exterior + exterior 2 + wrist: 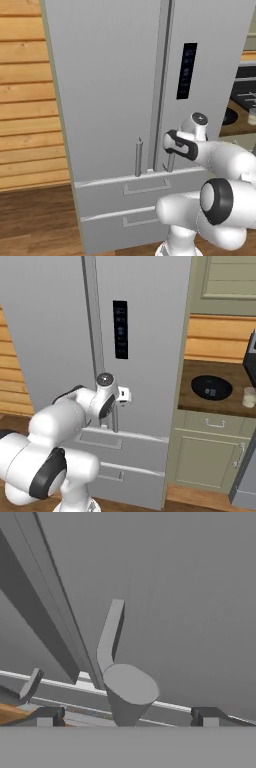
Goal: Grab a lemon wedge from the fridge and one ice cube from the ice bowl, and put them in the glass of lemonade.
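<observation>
I am on the first step, opening the fridge [115, 90]: my hand [127, 718] stands wide and empty, its tips either side of the upper end of the right door's bar handle [112, 637], so next I should close on the bar and pull. The lemon wedge is presumably behind the shut doors; the ice bowl [211, 387] and glass of lemonade [249, 396] wait on the bench at three o'clock. The black door panel [120, 329] carries marks too blurred to read.
</observation>
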You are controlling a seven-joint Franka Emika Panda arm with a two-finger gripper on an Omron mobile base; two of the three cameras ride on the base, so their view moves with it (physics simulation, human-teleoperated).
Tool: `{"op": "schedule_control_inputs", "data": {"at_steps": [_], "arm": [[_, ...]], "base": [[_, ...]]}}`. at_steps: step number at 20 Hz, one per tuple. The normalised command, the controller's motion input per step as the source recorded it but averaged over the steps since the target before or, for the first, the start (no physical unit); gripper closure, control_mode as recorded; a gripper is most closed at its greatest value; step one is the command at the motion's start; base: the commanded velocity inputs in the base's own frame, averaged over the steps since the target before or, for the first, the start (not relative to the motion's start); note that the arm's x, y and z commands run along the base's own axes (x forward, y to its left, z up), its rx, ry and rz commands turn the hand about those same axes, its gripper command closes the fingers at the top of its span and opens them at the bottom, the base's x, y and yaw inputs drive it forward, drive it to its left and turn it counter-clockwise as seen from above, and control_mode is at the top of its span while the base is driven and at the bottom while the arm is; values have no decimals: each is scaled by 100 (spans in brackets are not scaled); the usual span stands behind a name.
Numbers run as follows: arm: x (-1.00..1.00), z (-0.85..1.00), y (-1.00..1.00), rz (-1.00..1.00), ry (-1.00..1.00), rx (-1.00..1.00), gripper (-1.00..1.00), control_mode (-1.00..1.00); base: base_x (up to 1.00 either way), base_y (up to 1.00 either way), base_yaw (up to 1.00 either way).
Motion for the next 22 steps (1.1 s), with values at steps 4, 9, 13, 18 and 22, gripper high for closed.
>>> {"op": "schedule_control_inputs", "data": {"at_steps": [4,9,13,18,22], "arm": [[42,-6,0,0,0,0,-100,-100],[30,-14,0,0,0,0,-100,-100],[4,-9,0,0,0,0,-100,-100],[0,-1,14,0,0,0,100,-100],[0,0,3,0,0,0,100,-100]], "base": [[0,0,0],[0,0,0],[0,0,0],[0,0,0],[0,0,0]]}}
